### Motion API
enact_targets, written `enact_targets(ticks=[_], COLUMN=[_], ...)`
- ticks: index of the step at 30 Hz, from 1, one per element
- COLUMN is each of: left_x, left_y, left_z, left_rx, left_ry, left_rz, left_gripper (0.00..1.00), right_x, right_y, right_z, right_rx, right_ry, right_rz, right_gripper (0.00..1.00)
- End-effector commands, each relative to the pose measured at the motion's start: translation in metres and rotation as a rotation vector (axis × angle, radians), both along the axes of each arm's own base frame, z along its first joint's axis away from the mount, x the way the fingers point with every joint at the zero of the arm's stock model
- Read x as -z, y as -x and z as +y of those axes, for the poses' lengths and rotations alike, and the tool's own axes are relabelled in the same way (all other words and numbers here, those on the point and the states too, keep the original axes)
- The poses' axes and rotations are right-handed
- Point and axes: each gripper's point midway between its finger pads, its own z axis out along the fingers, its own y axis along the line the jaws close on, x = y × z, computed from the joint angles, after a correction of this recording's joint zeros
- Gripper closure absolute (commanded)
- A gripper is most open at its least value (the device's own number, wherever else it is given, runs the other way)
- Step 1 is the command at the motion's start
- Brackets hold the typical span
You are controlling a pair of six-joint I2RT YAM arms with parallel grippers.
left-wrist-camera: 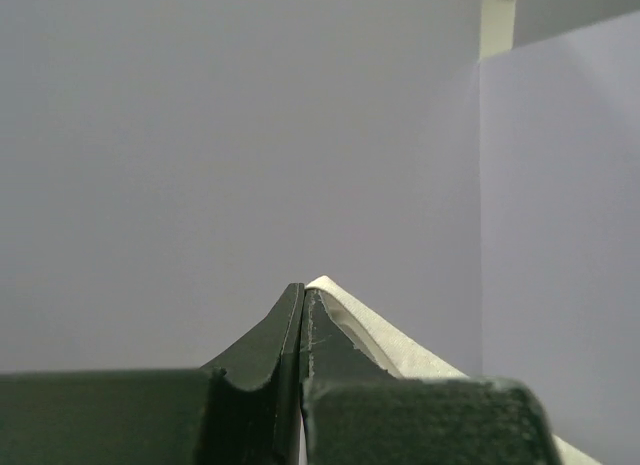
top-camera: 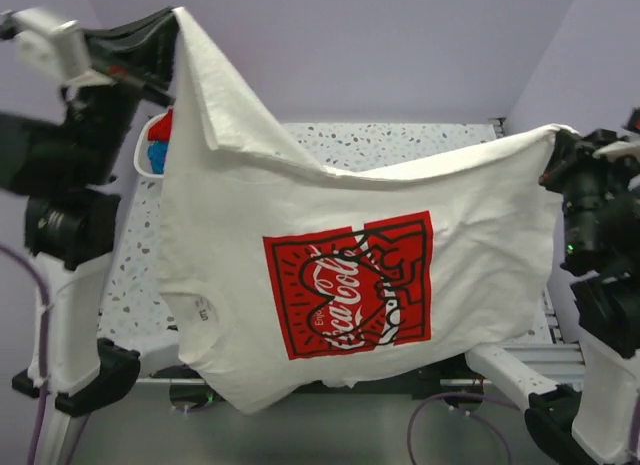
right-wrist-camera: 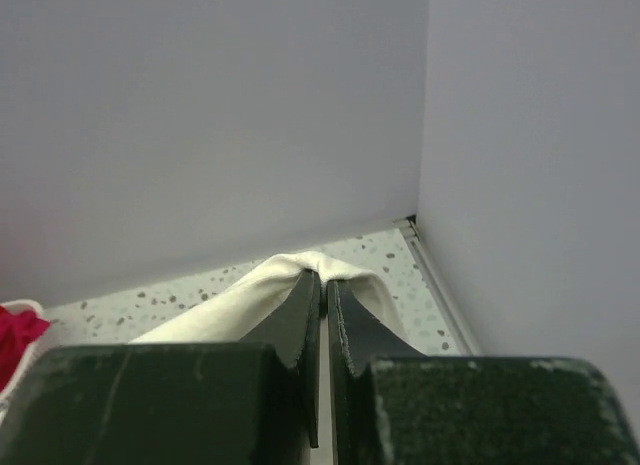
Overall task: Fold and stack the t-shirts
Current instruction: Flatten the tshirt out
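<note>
Two ends pinched; white t-shirt spans left pincer, right pincer.

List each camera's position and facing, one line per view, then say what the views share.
Top external: above and behind the bases, looking down across the speckled table; the left arm and right arm hold the white t-shirt spread between them.
Left wrist: on the left arm, facing a lilac wall; the left fingers are shut on white cloth.
Right wrist: on the right arm, facing the table's far corner; the right fingers pinch white cloth.
Shared: all show the white t-shirt; top and right wrist also show the table.
</note>
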Motion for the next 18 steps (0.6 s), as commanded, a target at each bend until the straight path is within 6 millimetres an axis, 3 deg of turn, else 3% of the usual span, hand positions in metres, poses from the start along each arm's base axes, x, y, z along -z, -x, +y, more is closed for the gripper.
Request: enact_targets(ticks=[1, 2, 3, 4, 5, 6, 7, 8, 9, 10, 11, 12, 13, 14, 15, 16, 17, 18], left_x=[0.080, 0.112, 0.129, 0.122, 0.171, 0.186, 0.154, 0.166, 0.209, 0.214, 0.226, 0.228, 0.256, 0.252, 0.237, 0.247, 0.238, 0.244], left_y=[-0.132, -0.178, -0.203, -0.218, -0.275, -0.299, -0.306, -0.329, -0.375, -0.385, -0.393, -0.394, -0.402, -0.397, -0.385, -0.383, -0.373, -0.368], left_z=[-0.033, -0.049, -0.055, -0.058, -0.077, -0.082, -0.082, -0.084, -0.086, -0.086, -0.086, -0.083, -0.086, -0.088, -0.086, -0.088, -0.091, -0.097], left_rx=[-0.079, -0.084, -0.099, -0.113, -0.115, -0.130, -0.148, -0.170, -0.236, -0.248, -0.259, -0.271, -0.271, -0.261, -0.258, -0.255, -0.248, -0.234], left_ry=[-0.097, -0.138, -0.153, -0.151, -0.195, -0.203, -0.159, -0.132, -0.111, -0.091, -0.074, -0.056, -0.059, -0.044, -0.031, -0.049, -0.053, -0.079], left_rz=[0.238, 0.312, 0.352, 0.338, 0.433, 0.465, 0.390, 0.406, 0.459, 0.451, 0.464, 0.463, 0.484, 0.471, 0.446, 0.471, 0.464, 0.488], left_gripper=[1.00, 1.00, 1.00, 1.00, 1.00, 1.00, 1.00, 1.00, 0.69, 0.37, 0.05, 0.00, 0.00, 0.00, 0.00, 0.00, 0.00, 0.00], right_x=[0.025, 0.032, 0.048, 0.054, 0.063, 0.078, 0.091, 0.100, 0.096, 0.130, 0.137, 0.146, 0.144, 0.151, 0.158, 0.159, 0.149, 0.164], right_y=[-0.062, -0.074, -0.104, -0.118, -0.136, -0.168, -0.189, -0.208, -0.221, -0.255, -0.267, -0.277, -0.280, -0.285, -0.284, -0.282, -0.271, -0.268], right_z=[-0.007, -0.009, -0.005, -0.004, -0.009, -0.007, -0.009, -0.021, -0.025, -0.026, -0.028, -0.027, -0.025, -0.022, -0.021, -0.019, -0.018, -0.013], right_rx=[0.148, 0.177, 0.197, 0.206, 0.227, 0.226, 0.222, 0.221, 0.219, 0.216, 0.188, 0.175, 0.163, 0.144, 0.135, 0.124, 0.118, 0.091], right_ry=[0.051, 0.087, 0.106, 0.120, 0.122, 0.120, 0.091, 0.061, 0.042, 0.035, 0.031, 0.029, 0.032, 0.033, 0.032, 0.030, 0.026, 0.018], right_rz=[0.058, 0.084, 0.115, 0.127, 0.145, 0.176, 0.201, 0.218, 0.219, 0.307, 0.334, 0.366, 0.383, 0.402, 0.415, 0.413, 0.386, 0.409], right_gripper=[1.00, 1.00, 1.00, 1.00, 1.00, 1.00, 1.00, 1.00, 0.97, 0.83, 0.64, 0.44, 0.09, 0.01, 0.01, 0.01, 0.01, 0.01])
